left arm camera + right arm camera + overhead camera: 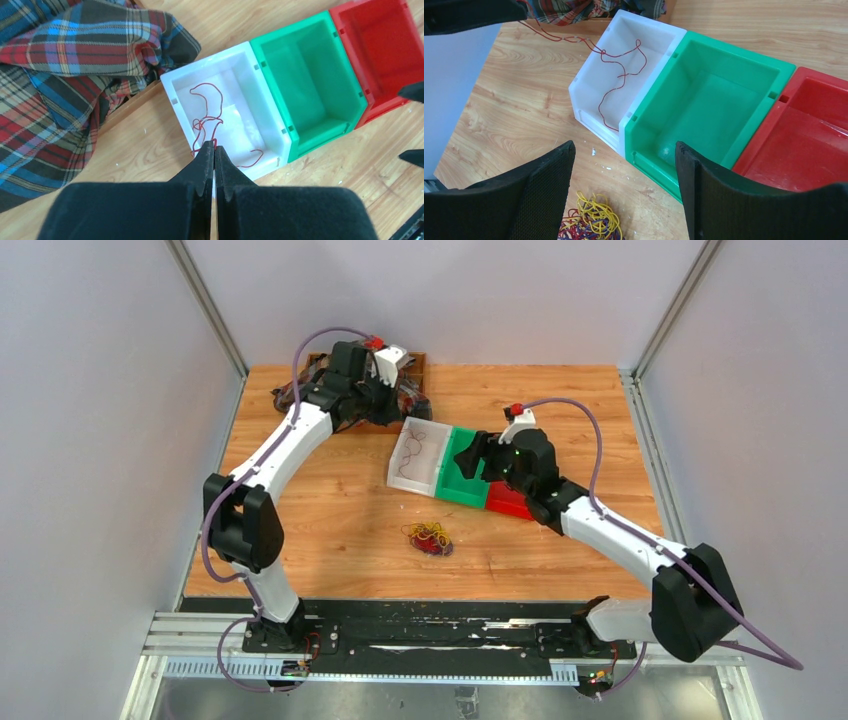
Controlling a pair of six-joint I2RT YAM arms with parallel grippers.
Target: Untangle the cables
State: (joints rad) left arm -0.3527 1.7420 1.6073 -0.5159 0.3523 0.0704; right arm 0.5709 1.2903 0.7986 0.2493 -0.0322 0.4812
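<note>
Our left claw (214,150) is clenched on a red cable (207,120) trailing into the white bin (205,61). Our right claw (624,150), released and empty, is nearer the cable tangle (429,538), which lies to its left on the table (330,520).

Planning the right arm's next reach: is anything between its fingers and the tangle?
Nothing visible. The right gripper hangs open by the green bin; the tangle lies apart from that bin on bare table. The red wire held by the left gripper trails into the white bin, off that path.
</note>
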